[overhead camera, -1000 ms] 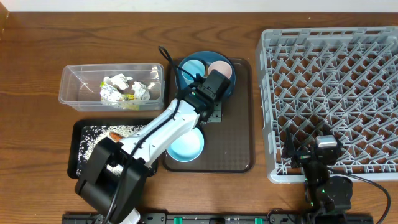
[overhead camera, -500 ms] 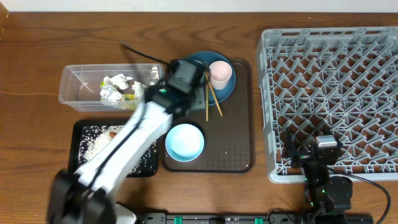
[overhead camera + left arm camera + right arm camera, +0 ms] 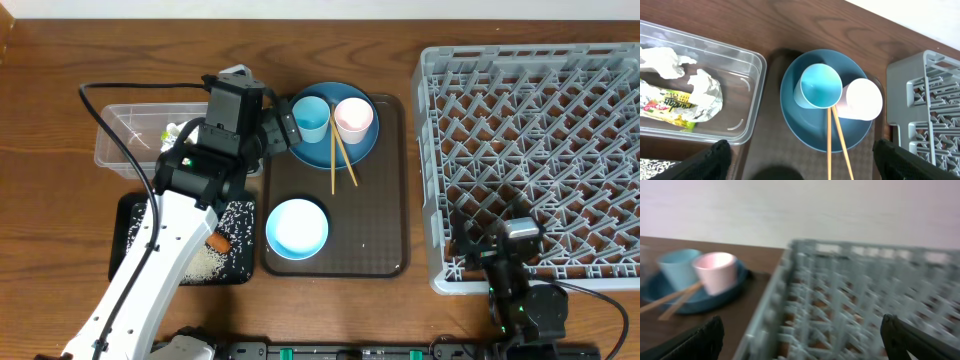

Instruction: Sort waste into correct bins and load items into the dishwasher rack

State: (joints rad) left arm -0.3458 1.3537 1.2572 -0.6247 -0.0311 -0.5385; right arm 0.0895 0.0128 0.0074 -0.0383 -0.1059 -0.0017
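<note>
Left end effector: spread, empty; directly ahead, blue plate bearing light blue cup, pink cup and chopsticks, apparently grouped for racking.

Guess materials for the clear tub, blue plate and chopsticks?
Clear tub: probably thin plastic, glossy, with see-through walls and bright highlights along the rim.
Blue plate: plastic or glazed ceramic, can't tell which; smooth, even colour, soft sheen.
Chopsticks: look like wood or bamboo; pale tan, matte, thin.
</note>
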